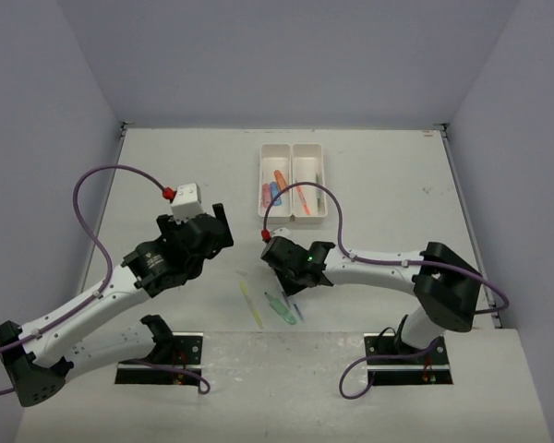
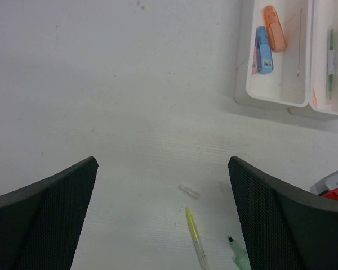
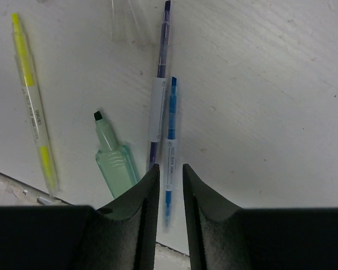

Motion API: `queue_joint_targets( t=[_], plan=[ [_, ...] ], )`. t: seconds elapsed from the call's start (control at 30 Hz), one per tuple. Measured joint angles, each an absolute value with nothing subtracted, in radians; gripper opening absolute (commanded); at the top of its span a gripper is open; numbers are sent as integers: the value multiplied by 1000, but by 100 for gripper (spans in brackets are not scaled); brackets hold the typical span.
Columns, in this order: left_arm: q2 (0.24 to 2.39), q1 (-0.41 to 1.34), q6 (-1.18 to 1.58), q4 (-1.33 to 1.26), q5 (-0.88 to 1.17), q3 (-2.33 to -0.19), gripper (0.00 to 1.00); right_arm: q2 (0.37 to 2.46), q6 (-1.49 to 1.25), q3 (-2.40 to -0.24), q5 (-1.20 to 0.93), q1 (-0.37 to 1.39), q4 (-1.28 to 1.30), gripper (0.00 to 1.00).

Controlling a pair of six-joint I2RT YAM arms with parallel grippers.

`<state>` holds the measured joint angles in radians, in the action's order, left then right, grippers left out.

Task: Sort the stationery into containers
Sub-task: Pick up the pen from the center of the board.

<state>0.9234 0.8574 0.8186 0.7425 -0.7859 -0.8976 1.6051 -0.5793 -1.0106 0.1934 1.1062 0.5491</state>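
The right end effector [image 3: 170, 185], narrow astride the blue pen [image 3: 170, 129] with its grip uncertain, should pinch that alone, clear of the purple pen [image 3: 163, 50] just beside it, while the left end effector [image 2: 162, 163] stands wide.

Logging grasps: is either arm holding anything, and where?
Left fingers are open, empty. Right fingers straddle the blue pen near its back end; whether clamped cannot be told.

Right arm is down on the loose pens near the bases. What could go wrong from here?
1. The right gripper straddles one end of the blue pen, but the purple pen lies right alongside and may get pinched or dragged too.
2. The green highlighter sits close beside one finger and could be knocked.
3. Gripped so near its end, the blue pen may pivot or slip when lifted.
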Motion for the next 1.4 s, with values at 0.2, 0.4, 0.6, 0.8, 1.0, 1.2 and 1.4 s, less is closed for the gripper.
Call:
queue_joint_targets(
  t=[0.2, 0.4, 0.6, 0.8, 1.0, 1.2, 1.4],
  plan=[
    [939, 857, 818, 742, -768, -886, 100, 1638, -592, -1006, 192, 1107, 549, 23],
    [943, 857, 819, 738, -759, -881, 100, 1672, -592, -1005, 188, 1108, 545, 21],
    [955, 857, 819, 732, -754, -865, 100, 1689, -595, -1005, 185, 1108, 536, 20],
    [977, 857, 873, 724, -752, -838, 100, 1722, -609, -1007, 191, 1108, 527, 19],
    [1087, 857, 1005, 732, -721, -823, 100, 1721, -629, -1006, 196, 1108, 526, 1],
    [1243, 857, 1144, 743, -669, -824, 96, 1701, -653, -992, 240, 1104, 551, 0],
    [1362, 857, 1262, 772, -606, -835, 87, 1580, -667, -937, 302, 1060, 625, 0]
  ],
)
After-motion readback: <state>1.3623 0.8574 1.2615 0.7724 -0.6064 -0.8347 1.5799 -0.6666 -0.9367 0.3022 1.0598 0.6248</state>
